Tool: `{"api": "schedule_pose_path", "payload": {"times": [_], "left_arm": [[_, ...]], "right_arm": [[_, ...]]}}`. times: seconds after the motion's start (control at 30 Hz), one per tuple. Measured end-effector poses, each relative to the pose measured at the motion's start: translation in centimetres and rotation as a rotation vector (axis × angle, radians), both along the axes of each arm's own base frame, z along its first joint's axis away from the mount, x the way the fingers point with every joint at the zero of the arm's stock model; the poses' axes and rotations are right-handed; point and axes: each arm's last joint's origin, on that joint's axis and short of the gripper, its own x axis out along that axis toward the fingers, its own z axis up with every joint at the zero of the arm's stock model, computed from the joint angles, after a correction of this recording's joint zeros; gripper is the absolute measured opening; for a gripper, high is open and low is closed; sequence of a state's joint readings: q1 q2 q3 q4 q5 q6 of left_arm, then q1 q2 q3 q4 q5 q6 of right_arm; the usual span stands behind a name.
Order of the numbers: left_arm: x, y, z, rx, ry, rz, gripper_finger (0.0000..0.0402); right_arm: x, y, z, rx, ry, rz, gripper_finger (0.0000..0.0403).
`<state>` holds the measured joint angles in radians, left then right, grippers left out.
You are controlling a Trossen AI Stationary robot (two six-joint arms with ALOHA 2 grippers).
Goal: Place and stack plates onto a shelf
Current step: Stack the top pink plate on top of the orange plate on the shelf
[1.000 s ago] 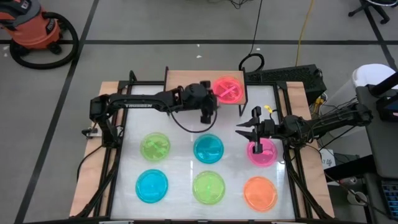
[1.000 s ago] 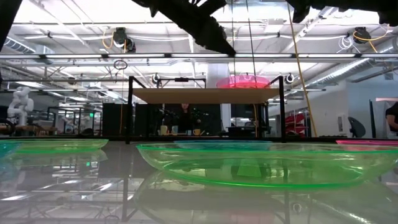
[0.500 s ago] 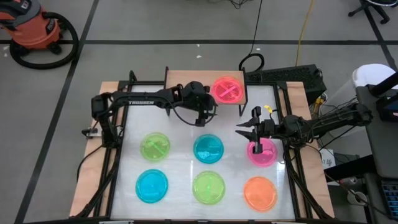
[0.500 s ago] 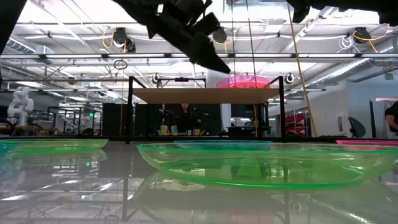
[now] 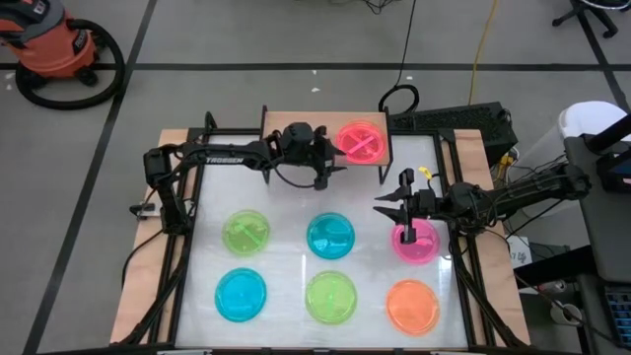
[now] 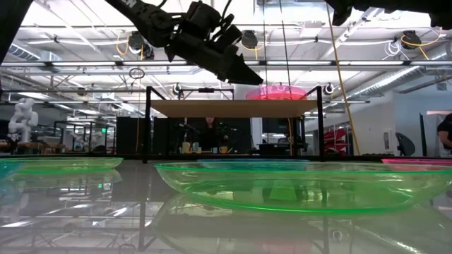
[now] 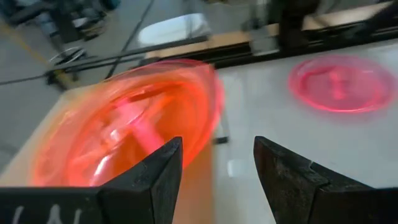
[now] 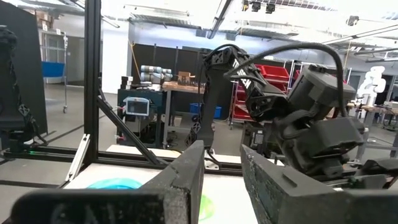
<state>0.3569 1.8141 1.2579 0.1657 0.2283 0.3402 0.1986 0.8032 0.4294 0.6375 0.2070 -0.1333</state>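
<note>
The shelf (image 5: pixel 296 126) is a light-wood board on black legs at the table's far edge. A pink, orange-tinged plate (image 5: pixel 362 141) lies on its right end, also seen on the shelf in the low view (image 6: pixel 277 92). My left gripper (image 5: pixel 333 164) hovers open over the shelf's near edge, just left of that plate (image 7: pixel 130 130), touching nothing. My right gripper (image 5: pixel 396 195) waits open above the table, just beyond a pink plate (image 5: pixel 414 242). Several more plates lie flat on the table: green (image 5: pixel 246 233), blue (image 5: pixel 330 235), blue (image 5: pixel 242 294), green (image 5: pixel 330 296) and orange (image 5: pixel 412 306).
The shelf's left half (image 5: pixel 281 123) is bare wood. A black frame (image 5: pixel 187 197) borders the table on both sides. Dark equipment (image 5: pixel 454 120) and cables sit past the far right corner. In the low view the near green plate (image 6: pixel 304 185) fills the foreground.
My left gripper has sunk a little at the shelf's near edge. It has tilted from pointing more steeply down to pointing more level, toward the shelf's plate. The plates and the right arm have stayed put.
</note>
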Motion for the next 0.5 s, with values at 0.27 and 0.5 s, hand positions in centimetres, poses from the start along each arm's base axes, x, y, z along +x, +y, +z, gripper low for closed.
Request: {"api": "schedule_pose_path", "payload": {"times": [0.27,0.5], "left_arm": [[-0.04,0.78,0.42,0.089,-0.019,0.216,0.0204],[0.16,0.16,0.34,0.138,0.0,0.181,0.0204]], "right_arm": [[0.0,0.0,-0.02,-0.006,0.003,-0.002,0.0089],[0.0,0.0,-0.02,-0.009,0.003,-0.003,0.0089]]}}
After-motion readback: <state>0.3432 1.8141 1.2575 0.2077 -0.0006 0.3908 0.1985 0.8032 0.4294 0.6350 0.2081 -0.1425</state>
